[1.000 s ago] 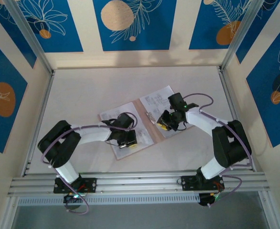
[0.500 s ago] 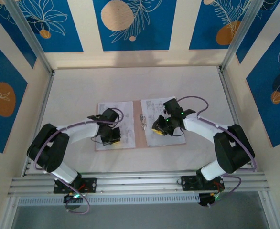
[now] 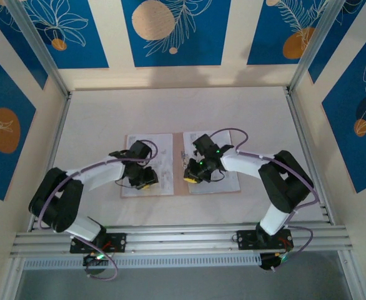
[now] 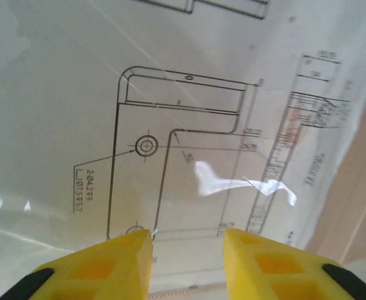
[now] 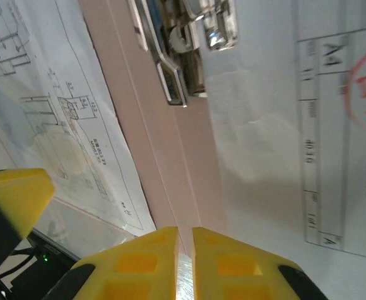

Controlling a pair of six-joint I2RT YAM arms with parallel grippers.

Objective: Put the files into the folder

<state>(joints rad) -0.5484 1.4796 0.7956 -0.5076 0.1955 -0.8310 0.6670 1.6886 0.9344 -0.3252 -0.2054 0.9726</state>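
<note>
Folder: the flat pinkish-tan card folder point(image 3: 176, 182) lies open at the middle of the pale bench point(image 3: 108, 112).
Files: white printed paper sheets point(image 3: 161, 147) cover both leaves, so they look already placed.
Left tool point(image 4: 188, 250): moderately wide, holding nothing, over the left sheet, probably to flatten it.
Right tool point(image 5: 184, 259): narrow, nearly closed and gripping nothing, at the spine near the silver metal clip point(image 5: 192, 37), likely steadying the crease.
</note>
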